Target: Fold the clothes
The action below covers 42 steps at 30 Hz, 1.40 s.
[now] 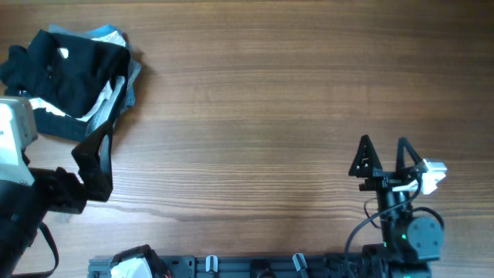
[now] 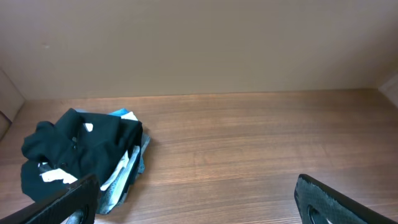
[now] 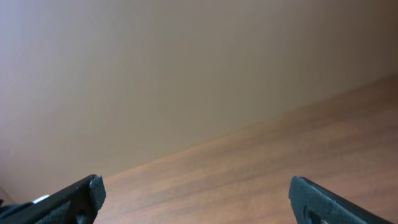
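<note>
The black T-shirt [image 1: 65, 66] lies crumpled on top of a pile of clothes at the table's far left corner, with a small white mark on its upper side. In the left wrist view [image 2: 81, 149] it sits at the left. My left gripper [image 1: 65, 147] [image 2: 199, 205] is open and empty, held high above the table, back from the pile; its left finger overlaps the pile's near edge in the wrist view. My right gripper [image 1: 384, 150] [image 3: 196, 199] is open and empty over bare table at the near right, far from the pile.
Under the black shirt lie a white garment [image 1: 104, 96] [image 2: 124, 165] and a grey-blue one [image 1: 131, 77]. The wooden table [image 1: 270, 116] stretches from the pile to the right. A plain wall [image 2: 199, 43] stands behind the table.
</note>
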### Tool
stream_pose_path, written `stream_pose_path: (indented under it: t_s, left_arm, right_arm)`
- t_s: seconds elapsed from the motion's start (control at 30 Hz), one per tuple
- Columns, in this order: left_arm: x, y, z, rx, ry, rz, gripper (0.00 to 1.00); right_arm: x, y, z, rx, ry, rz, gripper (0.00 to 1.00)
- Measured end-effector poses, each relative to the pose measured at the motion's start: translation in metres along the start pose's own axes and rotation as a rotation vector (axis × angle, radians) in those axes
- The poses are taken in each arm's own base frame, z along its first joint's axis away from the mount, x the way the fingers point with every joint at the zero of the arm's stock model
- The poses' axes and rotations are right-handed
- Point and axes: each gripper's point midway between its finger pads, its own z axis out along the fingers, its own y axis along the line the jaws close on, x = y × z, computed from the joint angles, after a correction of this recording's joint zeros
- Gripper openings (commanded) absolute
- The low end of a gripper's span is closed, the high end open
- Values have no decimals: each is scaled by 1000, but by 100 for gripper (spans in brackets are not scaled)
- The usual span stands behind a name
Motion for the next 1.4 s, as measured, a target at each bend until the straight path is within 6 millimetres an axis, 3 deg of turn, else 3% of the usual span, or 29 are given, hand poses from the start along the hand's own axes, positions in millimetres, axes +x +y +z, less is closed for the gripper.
stream_pose_path:
  t_s: [0.17, 0.77, 0.93, 1.2, 1.4]
  left_arm:
    - [0, 0, 0, 0, 0, 0, 100]
    - [0, 0, 0, 0, 0, 0, 100]
    - [0, 0, 0, 0, 0, 0, 100]
    - [0, 0, 0, 0, 0, 0, 100]
    - [0, 0, 0, 0, 0, 0, 100]
  right_arm:
    - [50, -24, 4, 59, 100, 104, 99]
    - [47, -23, 4, 69, 74, 508, 100]
    - [46, -23, 4, 79, 65, 767, 100]
    - [46, -23, 4, 101, 39, 1390, 100]
    - [46, -23, 4, 107, 28, 1571, 100]
